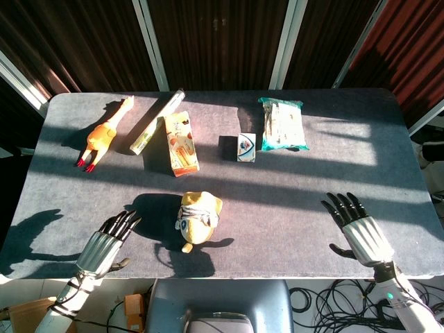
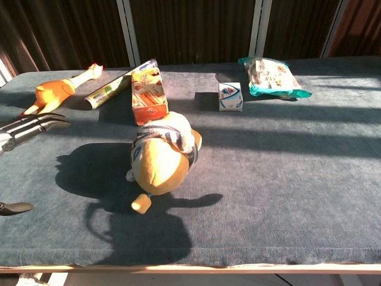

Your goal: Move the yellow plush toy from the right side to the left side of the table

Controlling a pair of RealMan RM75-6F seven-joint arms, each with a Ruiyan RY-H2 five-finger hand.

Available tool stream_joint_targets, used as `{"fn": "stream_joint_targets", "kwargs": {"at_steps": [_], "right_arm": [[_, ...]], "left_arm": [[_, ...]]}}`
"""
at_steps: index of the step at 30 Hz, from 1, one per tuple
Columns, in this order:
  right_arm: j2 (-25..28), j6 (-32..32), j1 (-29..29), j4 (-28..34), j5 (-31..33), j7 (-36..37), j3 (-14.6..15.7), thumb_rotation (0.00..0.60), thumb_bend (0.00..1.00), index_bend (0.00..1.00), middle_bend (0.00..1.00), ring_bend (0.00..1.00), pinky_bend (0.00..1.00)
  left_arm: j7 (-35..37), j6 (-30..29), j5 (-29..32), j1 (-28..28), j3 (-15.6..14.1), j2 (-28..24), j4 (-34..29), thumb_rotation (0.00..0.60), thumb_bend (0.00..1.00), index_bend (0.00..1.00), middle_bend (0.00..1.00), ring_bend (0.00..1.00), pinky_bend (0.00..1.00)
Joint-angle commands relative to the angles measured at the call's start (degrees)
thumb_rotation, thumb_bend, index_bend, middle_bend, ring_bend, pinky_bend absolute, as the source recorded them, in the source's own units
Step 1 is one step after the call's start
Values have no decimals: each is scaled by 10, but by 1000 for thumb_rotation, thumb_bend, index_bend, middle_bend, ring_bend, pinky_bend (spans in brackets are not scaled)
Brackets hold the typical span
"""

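The yellow plush toy (image 1: 197,217) with a striped band lies free on the dark table near the front edge, a little left of centre; it also fills the middle of the chest view (image 2: 162,159). My left hand (image 1: 107,243) hovers open to the toy's left at the table's front edge, fingers spread, and its fingertips (image 2: 36,124) enter the chest view from the left. My right hand (image 1: 354,225) is open far to the right near the front edge, holding nothing. It does not show in the chest view.
Along the back lie a rubber chicken (image 1: 104,135), a long tube (image 1: 157,122), an orange carton (image 1: 182,143), a small white box (image 1: 245,147) and a green snack bag (image 1: 282,123). The table (image 1: 298,201) ends at the front edge just below both hands.
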State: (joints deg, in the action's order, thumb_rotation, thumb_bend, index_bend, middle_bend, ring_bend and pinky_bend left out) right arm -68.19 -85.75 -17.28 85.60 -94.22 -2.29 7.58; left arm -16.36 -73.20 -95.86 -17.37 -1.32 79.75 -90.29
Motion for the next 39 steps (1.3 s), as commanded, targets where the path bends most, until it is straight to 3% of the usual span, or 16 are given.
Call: {"fn": "stream_joint_targets", "kwargs": {"at_steps": [1,5,11,17,23,26,28,33,37,39], "right_arm": [[20,-45,29,-32,-22,79,6,600,0,0,0,0,0],[31,-71,50,-44,-18,117,-1,600,0,0,0,0,0],[43,-77,65,-45,-23,139,-4,600,0,0,0,0,0],[48,-76,70,-50,-44,147,-4,600,0,0,0,0,0],[51,-74,72,-57,-65,156,-2,600,0,0,0,0,0],[53,-70,71,-58,-73,162,-1,600,0,0,0,0,0],[56,-65,70,-59,-78,164,1,600,0,0,0,0,0],[60,-52,68,-57,-88,161,4,600,0,0,0,0,0],[64,-44,66,-56,-96,160,7,600,0,0,0,0,0],[65,-42,67,-54,-98,158,7,600,0,0,0,0,0]], "left_arm": [[-13,21,-36,-37,11,33,2,600,0,0,0,0,200],[-21,38,-73,-85,30,92,49,600,0,0,0,0,210],[-43,72,-82,-139,54,160,118,600,0,0,0,0,216],[-98,139,-45,-187,78,212,184,600,0,0,0,0,217],[-154,185,12,-203,95,228,195,600,0,0,0,12,223],[-167,169,20,-204,97,245,207,600,92,0,9,97,265],[-168,137,5,-206,93,264,234,600,187,50,99,231,361],[-142,79,-16,-206,82,310,310,600,348,390,541,630,734],[-127,56,-26,-208,72,317,343,600,380,622,782,827,931],[-120,45,-26,-206,68,314,348,600,380,673,832,871,977]]}}
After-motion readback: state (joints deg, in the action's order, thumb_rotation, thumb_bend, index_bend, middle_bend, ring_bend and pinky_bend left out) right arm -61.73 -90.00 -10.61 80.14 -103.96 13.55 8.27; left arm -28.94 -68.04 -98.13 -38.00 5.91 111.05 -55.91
